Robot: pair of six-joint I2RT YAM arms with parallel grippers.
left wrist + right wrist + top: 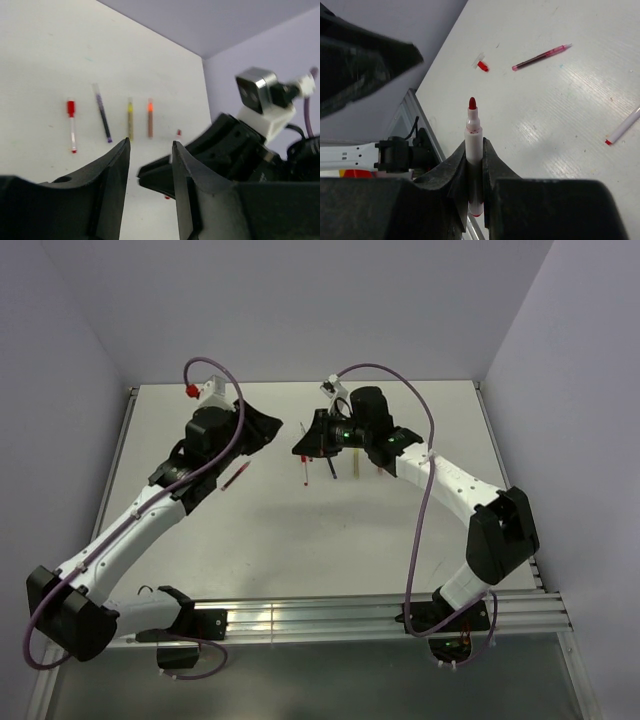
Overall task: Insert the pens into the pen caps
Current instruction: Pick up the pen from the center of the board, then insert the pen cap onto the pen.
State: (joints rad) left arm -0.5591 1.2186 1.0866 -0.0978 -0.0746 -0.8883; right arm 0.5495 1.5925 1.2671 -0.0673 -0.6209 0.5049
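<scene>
The right fingers (pixel 486 157) are clamped tight on an uncapped pen (pixel 473 127). It has a white barrel and a red felt tip that pokes out past the fingertips. Beyond that held pen's tip, a small red cap (pixel 482 66) lies on the worktop (pixel 560 110), and to its right is a translucent dark red pen (pixel 540 57). The left fingers (pixel 119 162), facing the held pen, stand apart with nothing between them.
</scene>
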